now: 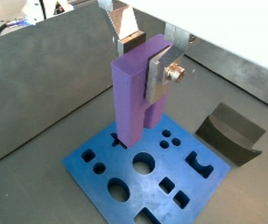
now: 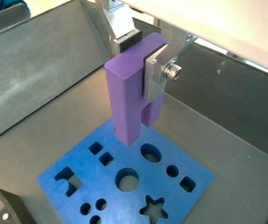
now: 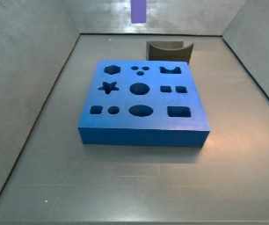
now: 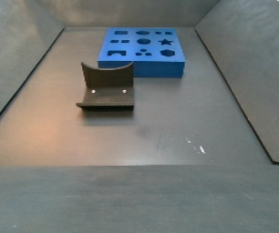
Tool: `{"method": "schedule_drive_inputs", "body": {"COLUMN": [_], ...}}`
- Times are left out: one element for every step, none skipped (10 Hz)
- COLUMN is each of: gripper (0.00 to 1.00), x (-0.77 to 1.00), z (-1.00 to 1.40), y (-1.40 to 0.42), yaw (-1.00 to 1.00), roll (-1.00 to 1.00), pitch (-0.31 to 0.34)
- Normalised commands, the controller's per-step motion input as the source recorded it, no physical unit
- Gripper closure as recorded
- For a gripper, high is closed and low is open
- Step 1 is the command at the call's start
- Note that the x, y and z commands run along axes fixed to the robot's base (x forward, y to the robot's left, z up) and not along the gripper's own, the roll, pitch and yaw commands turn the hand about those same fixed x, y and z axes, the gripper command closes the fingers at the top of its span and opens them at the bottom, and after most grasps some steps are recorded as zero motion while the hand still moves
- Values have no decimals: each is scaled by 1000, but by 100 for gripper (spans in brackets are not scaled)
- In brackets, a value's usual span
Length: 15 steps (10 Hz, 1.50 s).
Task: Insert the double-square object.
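I've got the gripper high above the blue block, fingers clenched on the double-square object, which hangs upright. I'd square it over its matching hole first, then descend slow and straight, watching for edge catches

The gripper was seen high above the blue block, with the double-square object clamped between its fingers and open air left beneath the peg's lower end. The block's holed top was unobstructed in both side views. The dark brown curved block stood apart from it on the grey floor; the gap looked passable. The work area was enclosed by grey walls.
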Motion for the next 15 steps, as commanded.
{"method": "schedule_drive_inputs", "body": {"gripper": [100, 100, 100, 100, 100, 100, 100, 100, 100, 100, 100, 100, 100, 100, 100], "x": [0, 0, 0, 0, 49, 197, 483, 600, 643, 714, 731, 700, 537, 397, 240], "z": [0, -20, -57, -51, -214, -337, -409, -409, -377, -351, -374, -403, -460, -554, -666], "y": [51, -34, 0, 0, 0, 0, 71, 146, 200, 291, 323, 329, 326, 309, 277], "yaw": [0, 0, -1000, -1000, -1000, -934, -763, -689, -657, -597, -574, -589, -677, -737, -794], "roll": [-53, 0, 0, 0, 64, 151, 167, 121, 74, 7, 0, 0, 0, 0, 13], "pitch": [0, 0, -14, -3, -26, -20, 0, 0, 0, 0, 0, 7, 27, 66, 114]}}
